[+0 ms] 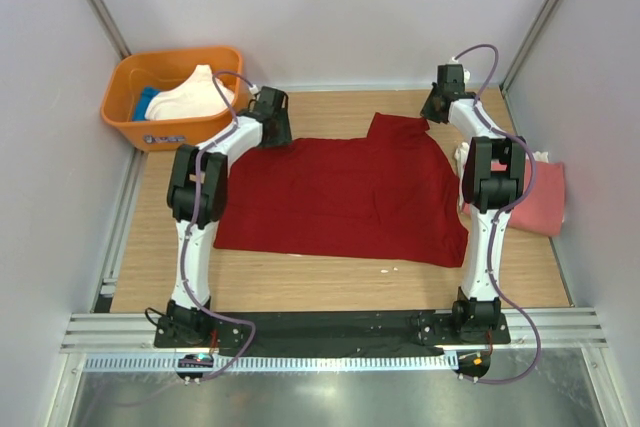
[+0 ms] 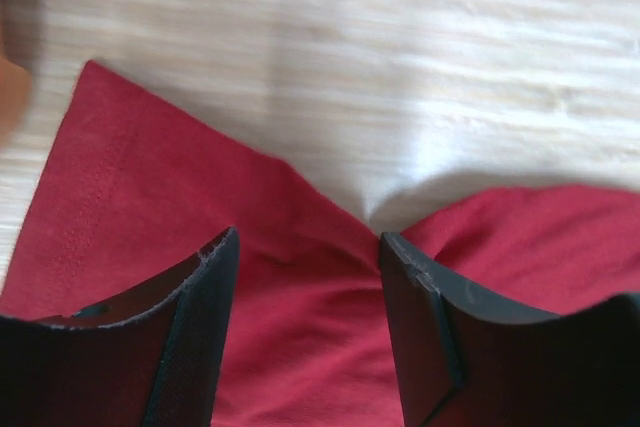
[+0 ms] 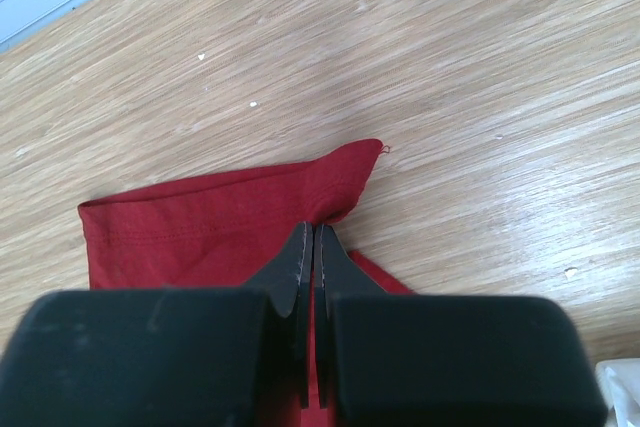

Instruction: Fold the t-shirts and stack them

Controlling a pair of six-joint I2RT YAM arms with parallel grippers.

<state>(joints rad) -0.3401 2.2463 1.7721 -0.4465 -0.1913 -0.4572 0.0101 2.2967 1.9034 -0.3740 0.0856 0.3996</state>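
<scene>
Two arms, the left arm (image 1: 195,197) and the right arm (image 1: 490,187), are bolted at the near edge of the surface (image 1: 330,282). Both are reached out over the dark red t-shirt (image 1: 340,197), which is spread flat and wide between them. Its near edge is left lying free.

To the right of the right jaws and nearer than them, a salmon-pink t-shirt (image 1: 540,202) is laid just beside the red one. It is judged to be the start of the stack.

Both pairs of jaws are placed at the red shirt's far edge, one toward each far corner, presumably so that this edge can be lifted evenly and carried over for a fold. The left jaws are held wide apart, with red cloth (image 2: 300,317) lying in the gap below them. Nothing is gripped there, and whether the tips touch the cloth cannot be told. The right jaws are closed to a hairline with red cloth pinched between them, and the sleeve (image 3: 200,222) is stretched out to their left.

Farthest off, beyond and left of the left jaws, an orange tub (image 1: 120,112) is set, in which a cream t-shirt (image 1: 195,92) and a blue t-shirt (image 1: 148,102) are kept, waiting to be folded.
</scene>
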